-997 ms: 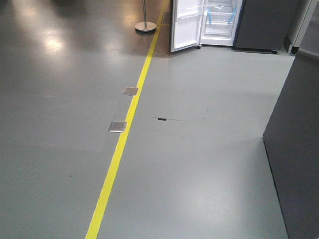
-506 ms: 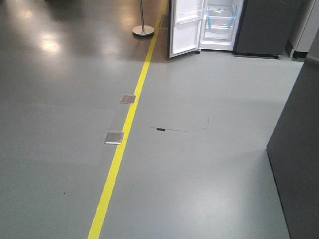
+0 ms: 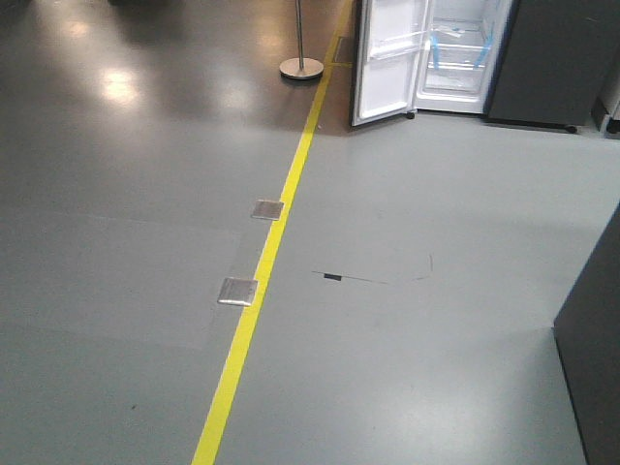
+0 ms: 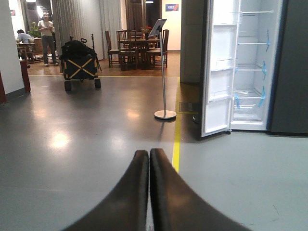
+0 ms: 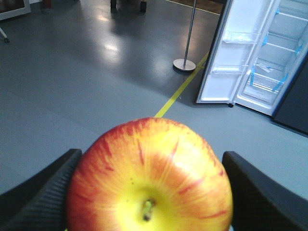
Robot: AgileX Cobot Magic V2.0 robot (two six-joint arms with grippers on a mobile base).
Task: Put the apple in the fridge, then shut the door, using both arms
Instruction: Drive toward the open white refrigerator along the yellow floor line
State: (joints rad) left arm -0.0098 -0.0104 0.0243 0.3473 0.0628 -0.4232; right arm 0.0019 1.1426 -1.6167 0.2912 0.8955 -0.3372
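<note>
The red and yellow apple [image 5: 151,178] fills the lower part of the right wrist view, stem end facing the camera. My right gripper [image 5: 151,159] is shut on it, one black finger on each side. Far ahead stands the fridge [image 3: 465,53], its white inside and blue-taped shelves showing. The door [image 3: 387,63] is swung wide open to the left. Both also show in the left wrist view, fridge [image 4: 250,72] and door [image 4: 219,72], and in the right wrist view as fridge [image 5: 281,53] and door [image 5: 228,62]. My left gripper [image 4: 148,154] is shut, empty, held above the floor.
A yellow floor line [image 3: 262,281] runs toward the fridge, with two metal floor plates [image 3: 237,291] beside it. A sign stand [image 3: 301,67] is left of the door. A dark grey cabinet [image 3: 557,58] flanks the fridge. A dark panel [image 3: 596,368] rises at near right. A cart [image 4: 79,65] stands far left.
The whole floor scene has shifted right and down in the front view; the fridge sits a little lower and further right, and the dark panel at right takes up less of the frame.
</note>
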